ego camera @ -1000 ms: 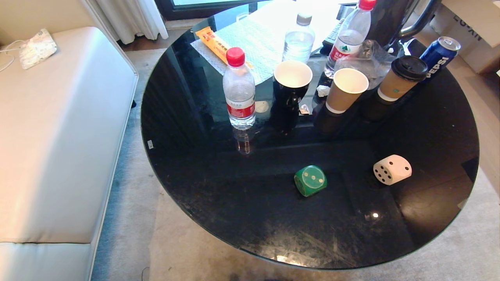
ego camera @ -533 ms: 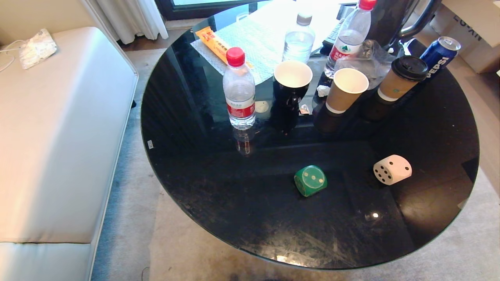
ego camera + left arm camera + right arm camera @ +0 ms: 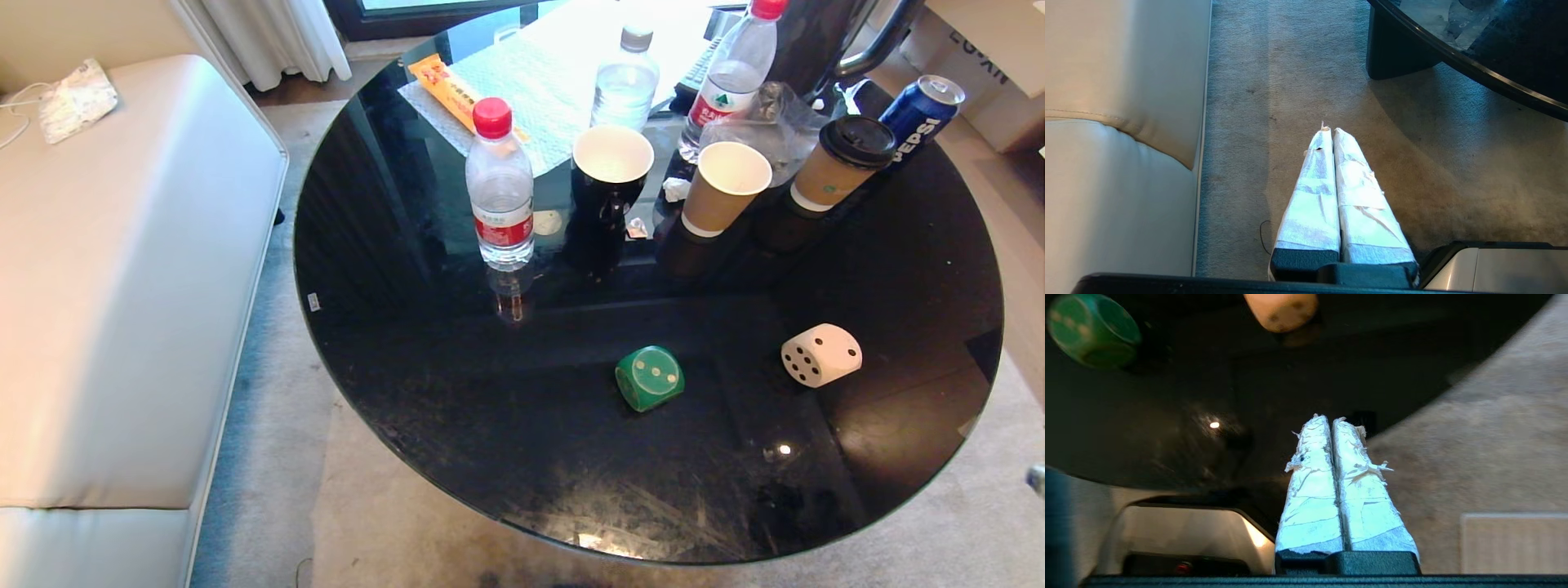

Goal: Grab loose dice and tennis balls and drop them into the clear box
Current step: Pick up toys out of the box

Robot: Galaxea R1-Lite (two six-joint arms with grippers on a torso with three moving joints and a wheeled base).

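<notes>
Entering the head view's lower right corner, a sliver of the right arm is now showing where nothing showed a second ago, so a reach toward the dice is probably starting. The right gripper (image 3: 1332, 420), jaws pressed together and empty, is hanging over the black glass table (image 3: 408, 269) edge. The beige die (image 3: 820, 354) and dark green die (image 3: 650, 377) are sitting apart, untouched. The left gripper (image 3: 1330, 130) is pinched closed above the carpet (image 3: 1290, 73).
</notes>
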